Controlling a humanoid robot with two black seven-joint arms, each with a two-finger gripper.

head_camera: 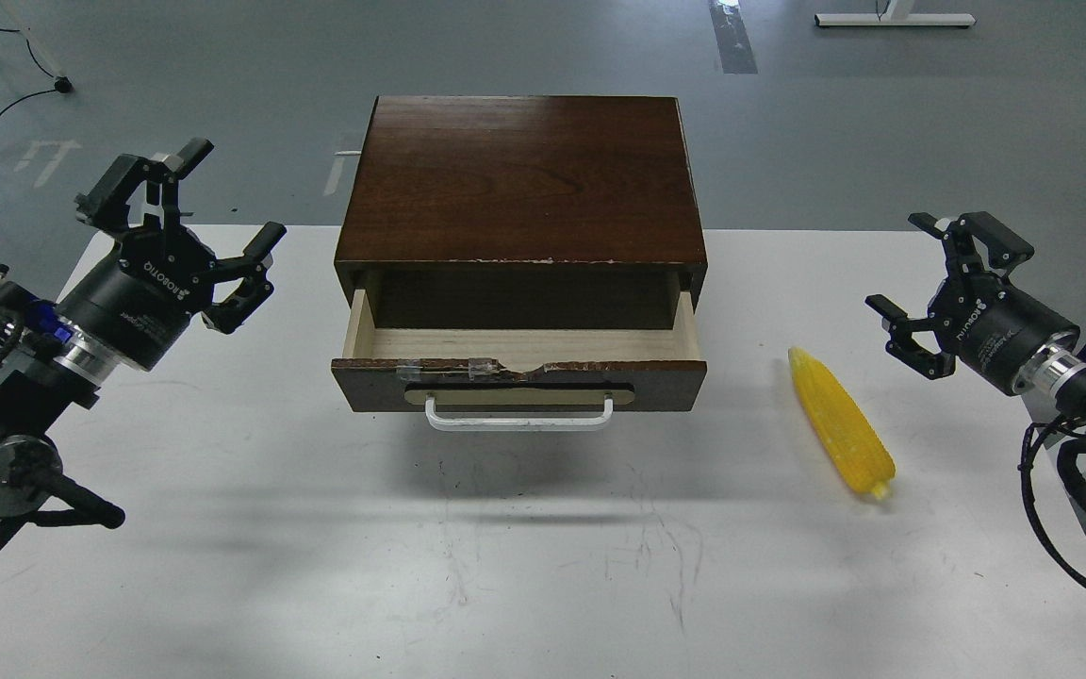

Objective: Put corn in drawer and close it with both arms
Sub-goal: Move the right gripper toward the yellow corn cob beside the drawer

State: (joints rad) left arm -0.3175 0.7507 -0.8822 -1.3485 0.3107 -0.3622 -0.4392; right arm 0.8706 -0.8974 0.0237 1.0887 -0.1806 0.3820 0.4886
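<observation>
The yellow corn [841, 423] lies on the white table, to the right of the drawer, stub end toward me. The drawer [518, 384] is pulled open from the dark brown cabinet; its pale wood inside looks empty and its white handle [518, 418] faces me. My left gripper [227, 195] is open and empty, held above the table left of the cabinet. My right gripper [899, 264] is open and empty, above the table to the right of the corn and a little beyond it.
The dark brown cabinet [521, 179] stands at the table's far middle. The white table [524, 566] stretches in front of it. Grey floor with cables and a white frame base lies beyond the table.
</observation>
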